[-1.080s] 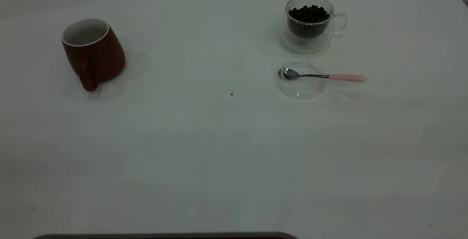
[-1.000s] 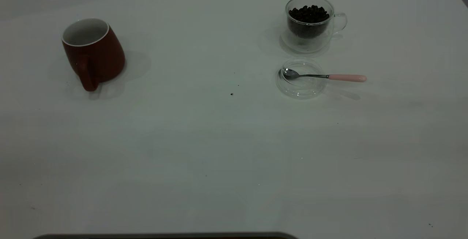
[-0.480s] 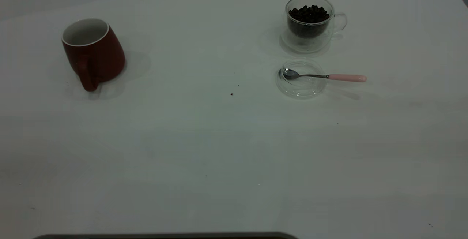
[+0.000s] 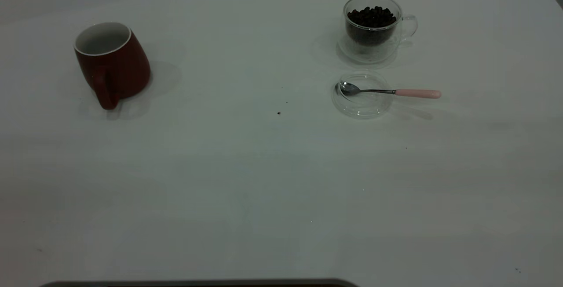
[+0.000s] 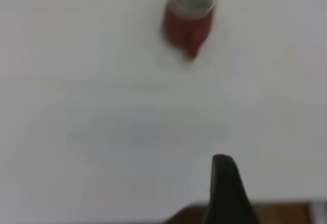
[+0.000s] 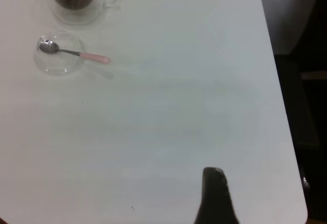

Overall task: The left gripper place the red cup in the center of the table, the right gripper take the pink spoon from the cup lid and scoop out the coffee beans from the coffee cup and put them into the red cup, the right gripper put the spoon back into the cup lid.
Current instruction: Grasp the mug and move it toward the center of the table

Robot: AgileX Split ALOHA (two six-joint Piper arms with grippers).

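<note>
1. Exterior view: dark red ceramic mug (image 4: 113, 62) stands upright on the white tabletop (image 4: 246, 168), left side, handle toward the camera.
2. Pink-handled metal spoon (image 4: 387, 91) lies crosswise, bowl in the clear glass lid (image 4: 361, 94), handle pointing right.
3. Both end effectors: empty; whether open or closed cannot be told.

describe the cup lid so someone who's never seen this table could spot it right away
On the white table, look toward the far right, just in front of the coffee cup. The cup lid is the flat clear glass disc there, the only one with the pink spoon resting across it.
</note>
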